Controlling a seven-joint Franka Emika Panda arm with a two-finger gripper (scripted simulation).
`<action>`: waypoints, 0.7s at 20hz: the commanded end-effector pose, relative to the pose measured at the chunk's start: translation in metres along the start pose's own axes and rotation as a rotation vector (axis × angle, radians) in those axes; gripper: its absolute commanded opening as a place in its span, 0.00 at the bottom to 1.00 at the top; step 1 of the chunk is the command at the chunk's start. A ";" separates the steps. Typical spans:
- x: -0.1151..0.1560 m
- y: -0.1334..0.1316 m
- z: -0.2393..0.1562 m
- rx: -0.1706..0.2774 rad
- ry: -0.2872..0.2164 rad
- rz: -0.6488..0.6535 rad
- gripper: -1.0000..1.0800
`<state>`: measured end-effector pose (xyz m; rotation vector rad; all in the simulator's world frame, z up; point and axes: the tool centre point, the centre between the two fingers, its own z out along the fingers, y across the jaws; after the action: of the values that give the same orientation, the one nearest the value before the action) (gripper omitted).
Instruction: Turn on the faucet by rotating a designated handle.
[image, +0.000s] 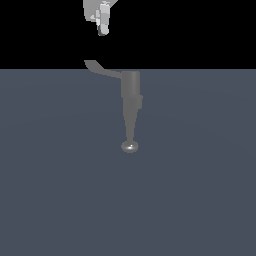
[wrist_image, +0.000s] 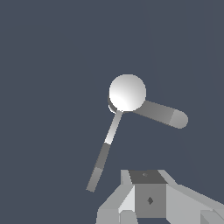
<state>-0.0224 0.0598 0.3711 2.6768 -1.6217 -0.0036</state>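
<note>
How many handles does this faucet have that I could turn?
1. The handle sticks out sideways from the top of the faucet body toward the exterior view's left, below the gripper. The wrist view shows no second lever, though the far side could hide one.

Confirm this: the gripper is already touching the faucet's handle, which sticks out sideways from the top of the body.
Not touching. In the exterior view the gripper hangs above the handle with a clear gap between them. The rest holds: the handle sticks out sideways from the top of the faucet body.
</note>
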 end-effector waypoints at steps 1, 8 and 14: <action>-0.001 -0.012 0.009 0.002 -0.001 0.058 0.00; -0.003 -0.043 0.037 0.006 -0.003 0.213 0.00; -0.006 -0.061 0.056 0.009 -0.005 0.311 0.00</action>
<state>0.0249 0.0901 0.3191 2.4244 -1.9932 -0.0014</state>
